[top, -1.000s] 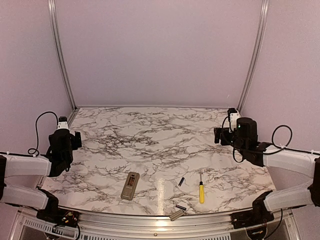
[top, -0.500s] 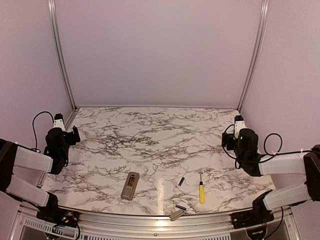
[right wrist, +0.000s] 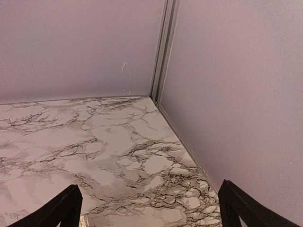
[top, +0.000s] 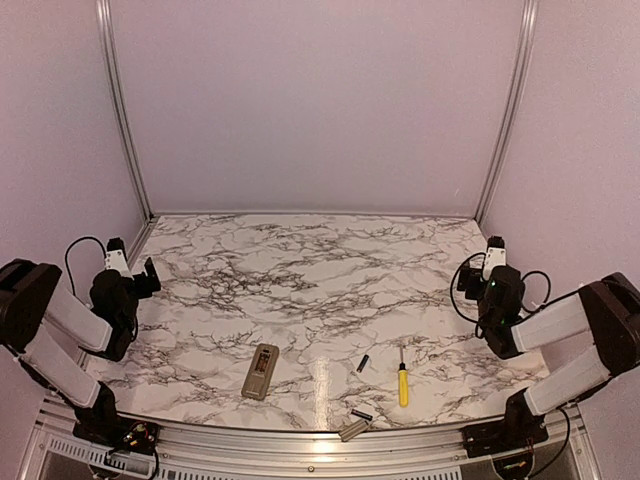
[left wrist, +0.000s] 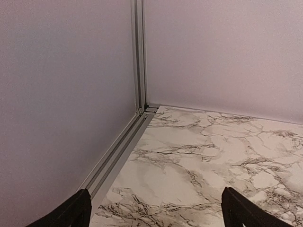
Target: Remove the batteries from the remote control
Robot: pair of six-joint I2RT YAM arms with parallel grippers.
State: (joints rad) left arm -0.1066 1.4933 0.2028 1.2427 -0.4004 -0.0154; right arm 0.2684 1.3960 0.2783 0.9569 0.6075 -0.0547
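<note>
The remote control (top: 262,371) lies back-up near the table's front edge, its battery recess uncovered. One battery (top: 363,363) lies to its right, a second battery (top: 361,414) near the front rail. My left gripper (top: 146,272) is open and empty at the far left, well away from the remote. My right gripper (top: 470,280) is open and empty at the far right. In the left wrist view my left gripper (left wrist: 158,210) frames only bare marble and a wall corner. The right wrist view shows the same for my right gripper (right wrist: 151,205). Neither wrist view shows the remote or batteries.
A yellow-handled screwdriver (top: 402,384) lies right of the first battery. The flat grey-beige cover piece (top: 352,431) rests at the front rail by the second battery. Walls with metal corner posts (top: 121,110) enclose the table on three sides.
The right gripper has drawn back rightward toward its side wall; the left one has hardly moved. The remote, batteries, cover and screwdriver have not moved.
</note>
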